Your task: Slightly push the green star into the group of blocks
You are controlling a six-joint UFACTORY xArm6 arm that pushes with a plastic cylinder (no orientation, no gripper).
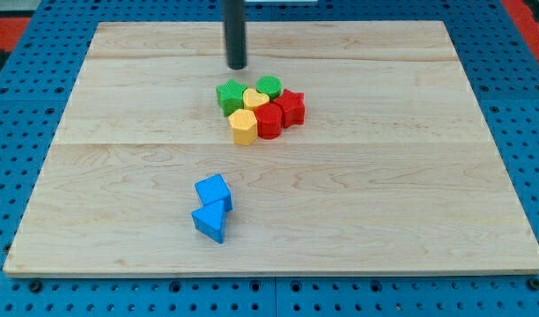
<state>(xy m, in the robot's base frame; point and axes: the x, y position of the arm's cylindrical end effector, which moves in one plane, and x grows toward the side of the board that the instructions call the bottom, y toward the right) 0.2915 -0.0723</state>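
Note:
The green star [229, 94] sits at the left end of a tight group of blocks on the wooden board [120, 176], in the upper middle of the view. It touches a yellow heart [254, 98] and sits above a yellow hexagon [243, 127]. A green round block [269, 86], a red round block [269, 121] and a red star [290, 106] complete the group. My tip [238, 66] stands just above the green star, a small gap away from it, slightly to its right.
A blue cube [214, 192] and a blue triangle [210, 221] touch each other at the lower middle of the board. The board lies on a blue perforated table [23, 106].

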